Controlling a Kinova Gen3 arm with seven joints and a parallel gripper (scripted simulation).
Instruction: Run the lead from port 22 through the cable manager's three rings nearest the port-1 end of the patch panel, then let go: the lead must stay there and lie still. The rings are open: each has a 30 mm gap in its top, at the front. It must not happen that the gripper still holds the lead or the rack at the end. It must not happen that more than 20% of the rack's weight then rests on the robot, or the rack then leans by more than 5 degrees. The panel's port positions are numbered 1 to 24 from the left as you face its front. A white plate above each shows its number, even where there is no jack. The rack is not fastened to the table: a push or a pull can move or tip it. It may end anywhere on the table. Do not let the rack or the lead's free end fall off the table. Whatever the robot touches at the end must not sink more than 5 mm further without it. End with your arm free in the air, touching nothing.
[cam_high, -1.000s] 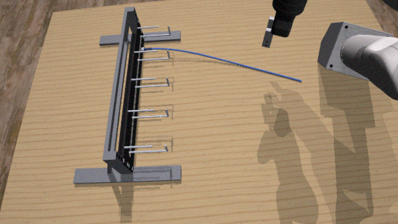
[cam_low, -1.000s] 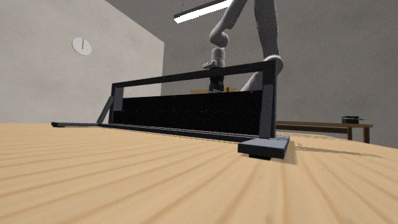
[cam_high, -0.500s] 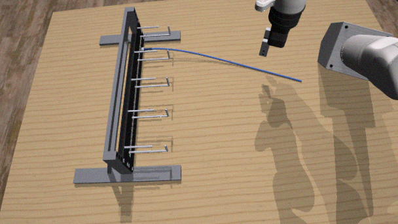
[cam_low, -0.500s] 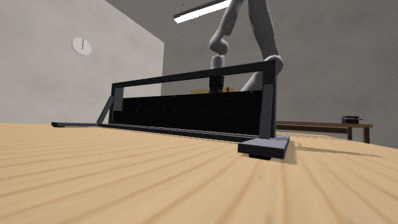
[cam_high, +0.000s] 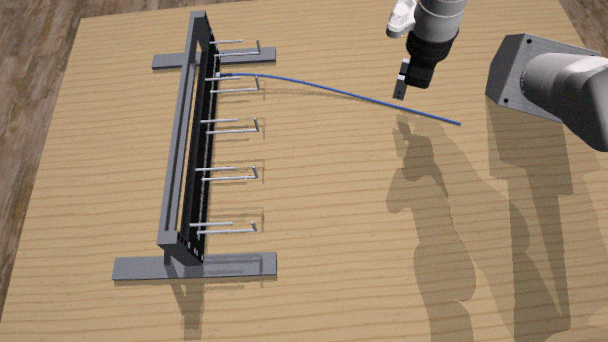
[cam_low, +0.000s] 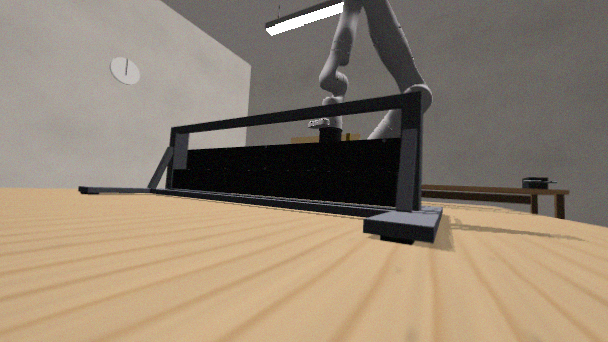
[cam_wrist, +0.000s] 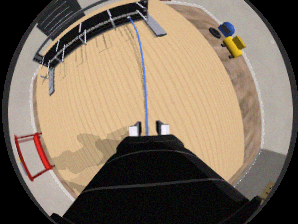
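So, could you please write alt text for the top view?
A blue lead runs from the rack across the wooden table, passing through no rings. The open gripper hangs above it near its free end, holding nothing.

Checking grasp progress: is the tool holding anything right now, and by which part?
Nothing is held. The tool is open above the thin blue lead, near its free end.

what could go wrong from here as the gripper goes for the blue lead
1. The open gripper holds nothing and hovers over the thin blue lead; closing off-line could miss it or flick it aside.
2. The lead runs from the far end of the rack, while three target rings lie toward the other end, such as the end ring. Dragging it sideways could pull or tip the unfastened rack.
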